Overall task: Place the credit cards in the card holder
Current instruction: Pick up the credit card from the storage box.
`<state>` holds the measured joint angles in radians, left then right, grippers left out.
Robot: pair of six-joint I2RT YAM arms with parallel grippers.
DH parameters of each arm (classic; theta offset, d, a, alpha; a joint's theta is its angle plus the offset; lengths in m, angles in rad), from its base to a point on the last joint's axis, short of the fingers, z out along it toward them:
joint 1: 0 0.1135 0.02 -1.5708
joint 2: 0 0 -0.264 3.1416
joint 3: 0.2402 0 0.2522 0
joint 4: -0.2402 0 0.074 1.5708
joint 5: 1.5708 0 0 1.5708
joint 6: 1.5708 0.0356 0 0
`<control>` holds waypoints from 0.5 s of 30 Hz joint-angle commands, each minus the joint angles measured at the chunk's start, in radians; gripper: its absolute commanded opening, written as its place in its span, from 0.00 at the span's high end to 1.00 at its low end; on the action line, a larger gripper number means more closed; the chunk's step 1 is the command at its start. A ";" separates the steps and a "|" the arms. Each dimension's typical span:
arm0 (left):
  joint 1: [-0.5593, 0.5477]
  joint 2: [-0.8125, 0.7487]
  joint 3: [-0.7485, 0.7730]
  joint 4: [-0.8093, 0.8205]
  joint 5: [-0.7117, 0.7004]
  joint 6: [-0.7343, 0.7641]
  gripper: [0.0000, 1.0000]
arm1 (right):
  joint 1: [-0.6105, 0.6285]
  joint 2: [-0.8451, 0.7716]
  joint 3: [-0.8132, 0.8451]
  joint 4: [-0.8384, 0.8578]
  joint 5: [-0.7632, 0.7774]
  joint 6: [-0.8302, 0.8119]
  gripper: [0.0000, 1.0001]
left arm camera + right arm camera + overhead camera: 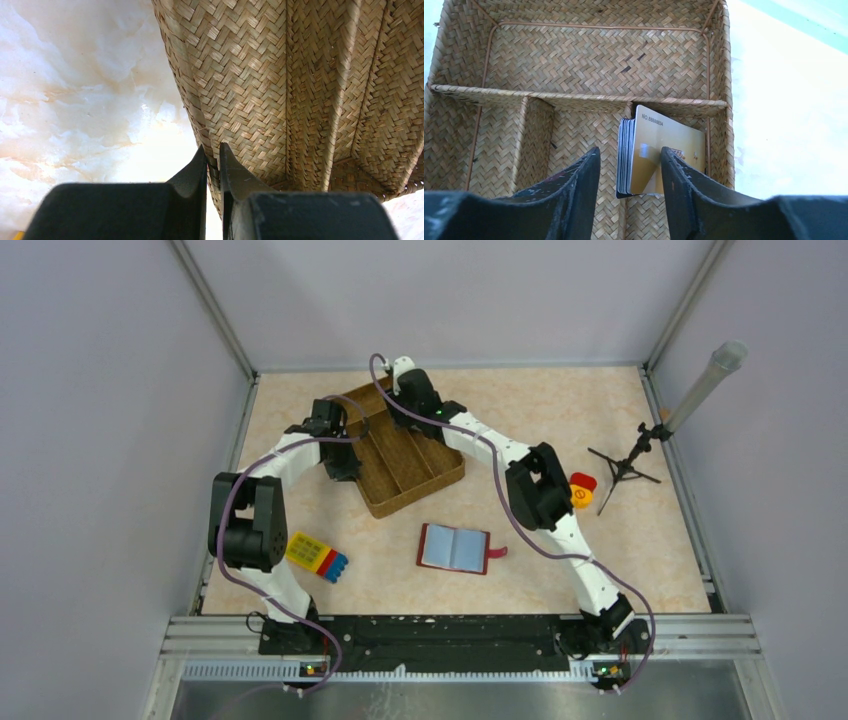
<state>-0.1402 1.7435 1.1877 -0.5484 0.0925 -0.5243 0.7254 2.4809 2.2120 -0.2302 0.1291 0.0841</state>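
Wicker wall of the basket point(260, 75) sits pinched in the closed left claw point(213, 147). Half open, the right claw point(630, 150) hangs astride the credit cards point(651, 145), stacked on edge in a basket compartment.

Printed along the top edge of the gold card point(669, 132) standing in the woven tray point(594, 60): "NO." followed by a row of digits, mostly eights, the last ones unclear. Lower down, orange print, half hidden behind a finger point(679, 185) of the right gripper point(630, 150), unreadable.
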 commanded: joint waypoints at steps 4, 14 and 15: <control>-0.022 0.031 0.012 0.011 0.064 0.017 1.00 | 0.020 -0.095 -0.018 0.051 -0.003 0.006 0.62; -0.022 0.033 0.015 0.008 0.062 0.019 1.00 | 0.022 -0.146 -0.095 0.157 0.057 -0.017 0.84; -0.022 0.033 0.015 0.007 0.062 0.020 1.00 | 0.022 -0.153 -0.106 0.172 0.062 -0.020 0.85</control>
<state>-0.1402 1.7439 1.1896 -0.5503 0.0933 -0.5240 0.7311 2.4199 2.1262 -0.1413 0.1722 0.0780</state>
